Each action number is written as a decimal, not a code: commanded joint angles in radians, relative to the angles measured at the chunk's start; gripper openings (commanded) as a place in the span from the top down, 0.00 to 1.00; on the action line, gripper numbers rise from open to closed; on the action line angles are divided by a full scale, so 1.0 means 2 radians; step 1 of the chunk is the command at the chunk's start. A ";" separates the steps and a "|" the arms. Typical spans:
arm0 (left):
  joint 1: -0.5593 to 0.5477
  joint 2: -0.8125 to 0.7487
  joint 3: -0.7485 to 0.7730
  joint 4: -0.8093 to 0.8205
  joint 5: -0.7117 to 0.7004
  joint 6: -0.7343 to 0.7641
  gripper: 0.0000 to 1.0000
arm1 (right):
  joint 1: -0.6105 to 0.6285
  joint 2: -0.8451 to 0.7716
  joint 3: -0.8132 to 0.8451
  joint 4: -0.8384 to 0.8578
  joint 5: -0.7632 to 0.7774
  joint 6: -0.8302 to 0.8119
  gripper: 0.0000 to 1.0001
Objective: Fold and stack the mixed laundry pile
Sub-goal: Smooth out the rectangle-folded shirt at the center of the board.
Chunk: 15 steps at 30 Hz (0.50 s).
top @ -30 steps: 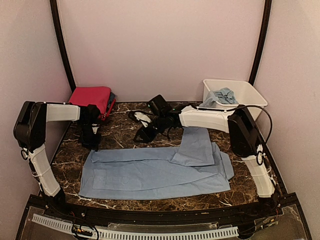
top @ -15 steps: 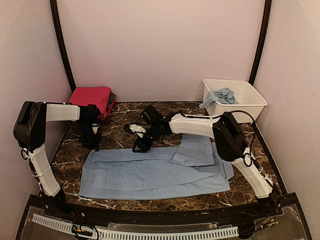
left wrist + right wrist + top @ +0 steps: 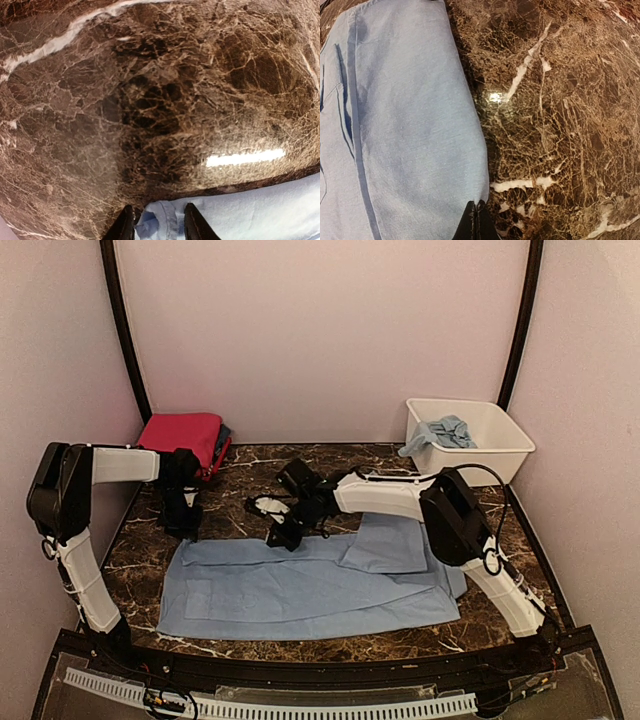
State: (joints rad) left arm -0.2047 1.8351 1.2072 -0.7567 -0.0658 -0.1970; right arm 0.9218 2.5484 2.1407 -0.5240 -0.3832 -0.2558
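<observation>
White plastic tub (image 3: pixel 512 430) at far right corner, dark marble tabletop (image 3: pixel 240 505), pale walls (image 3: pixel 320 330)

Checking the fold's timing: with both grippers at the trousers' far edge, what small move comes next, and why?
Probably raise both grippers slightly, together. The right gripper is shut on the far edge of the trousers, and the left gripper has the far left corner bunched between its fingers, so that edge looks ready to lift off the table for a fold.
</observation>
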 commanded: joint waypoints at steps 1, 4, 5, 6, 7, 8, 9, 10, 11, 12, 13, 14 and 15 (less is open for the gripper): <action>-0.003 -0.032 0.004 0.001 0.017 -0.019 0.65 | 0.020 -0.029 -0.017 0.024 0.022 -0.004 1.00; -0.007 -0.022 0.007 -0.003 0.003 -0.022 0.63 | 0.026 -0.046 -0.034 0.039 0.037 -0.006 1.00; -0.008 -0.018 0.008 -0.006 -0.004 -0.021 0.63 | 0.027 -0.054 -0.042 0.045 0.040 -0.005 1.00; -0.008 -0.011 0.008 -0.014 -0.019 -0.021 0.63 | 0.028 -0.061 -0.051 0.053 0.045 -0.003 1.00; -0.008 -0.009 0.008 -0.019 -0.026 -0.020 0.64 | 0.028 -0.067 -0.059 0.057 0.050 -0.002 1.00; -0.009 -0.005 0.007 -0.026 -0.037 -0.018 0.64 | 0.028 -0.073 -0.067 0.062 0.053 -0.002 1.00; -0.008 -0.004 0.004 -0.030 -0.042 -0.017 0.65 | 0.028 -0.078 -0.076 0.066 0.056 -0.001 1.00; -0.008 -0.002 0.003 -0.033 -0.055 -0.016 0.65 | 0.028 -0.084 -0.084 0.070 0.060 -0.001 1.00; -0.008 0.000 0.002 -0.040 -0.064 -0.015 0.65 | 0.028 -0.088 -0.093 0.074 0.062 -0.001 1.00; -0.008 0.004 0.002 -0.044 -0.082 -0.015 0.65 | 0.028 -0.092 -0.101 0.076 0.066 -0.001 1.00; -0.008 0.006 0.001 -0.052 -0.089 -0.014 0.66 | 0.028 -0.095 -0.108 0.079 0.072 0.001 1.00; -0.008 0.006 0.001 -0.055 -0.097 -0.012 0.67 | 0.028 -0.098 -0.115 0.080 0.078 0.001 1.00; -0.008 0.004 0.000 -0.059 -0.100 -0.011 0.68 | 0.028 -0.100 -0.120 0.082 0.085 0.001 1.00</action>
State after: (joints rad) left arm -0.2188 1.8400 1.2076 -0.7959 -0.1745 -0.2237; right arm 0.9737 2.4107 1.9472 -0.4099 -0.2733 -0.2565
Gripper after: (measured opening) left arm 0.336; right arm 0.002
